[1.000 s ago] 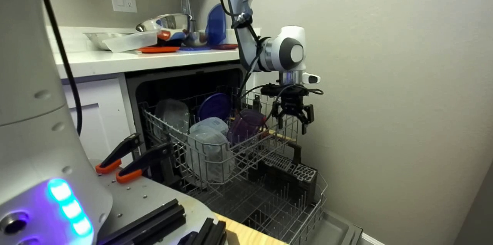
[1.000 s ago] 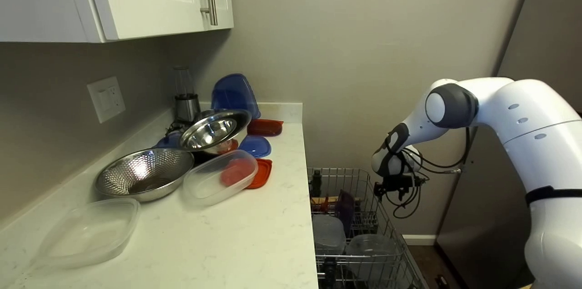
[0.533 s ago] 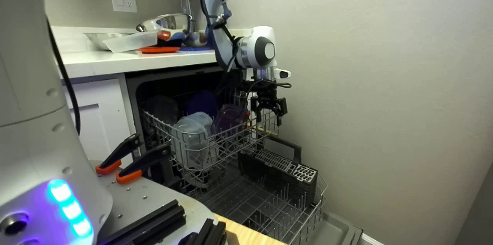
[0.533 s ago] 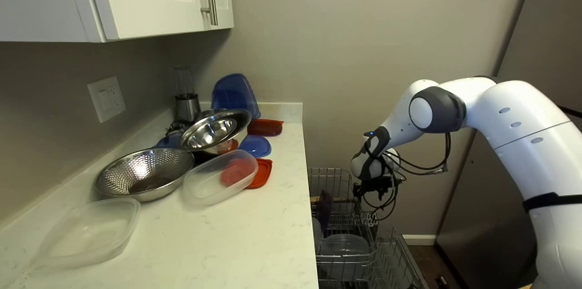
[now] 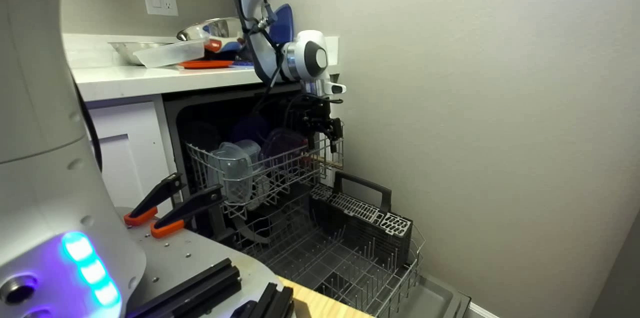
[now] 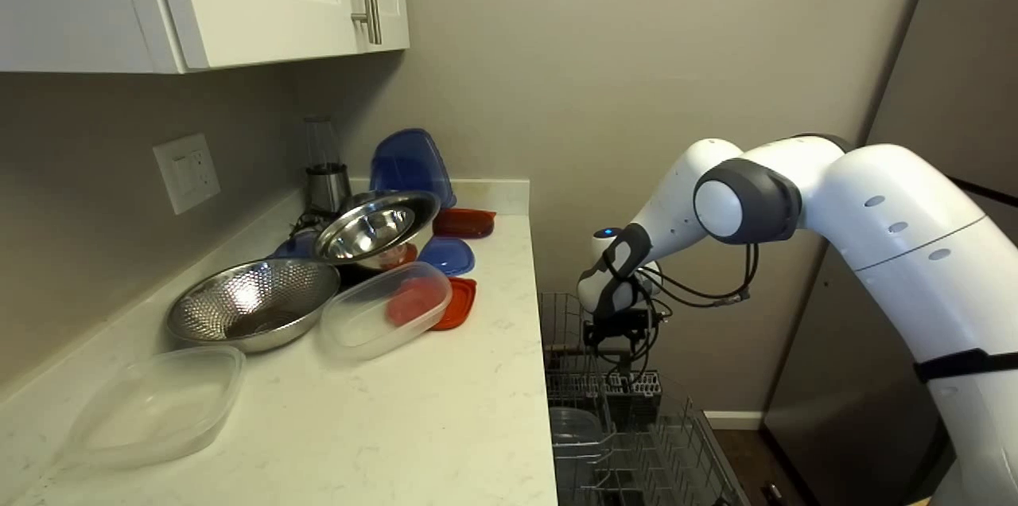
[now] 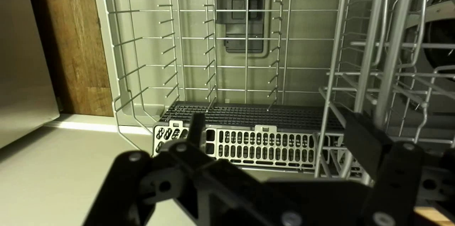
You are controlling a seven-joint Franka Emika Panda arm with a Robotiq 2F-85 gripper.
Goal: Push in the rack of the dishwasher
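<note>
The dishwasher (image 5: 172,123) is open under the counter. Its upper wire rack (image 5: 280,160) is partly out and holds clear containers (image 5: 232,173) and a purple container (image 5: 282,145). The upper rack also shows in the wrist view (image 7: 371,41). The lower rack (image 5: 350,270) is pulled out over the open door (image 5: 440,303). My gripper (image 5: 322,144) points down at the upper rack's front, near its far corner. In the wrist view my gripper (image 7: 279,130) has its fingers wide apart with nothing held. The right finger overlaps the rack's front wires; contact is hard to tell.
A black cutlery basket (image 5: 360,208) stands in the lower rack below my gripper. The wall (image 5: 475,133) is close by. The counter (image 6: 445,402) above carries a colander (image 6: 254,307), bowls and lids. Clamps (image 5: 190,208) sit by the robot base.
My arm and gripper have moved toward the dishwasher. The upper rack has slid inward with its containers, and more of the lower rack and cutlery basket shows. The gripper stays open.
</note>
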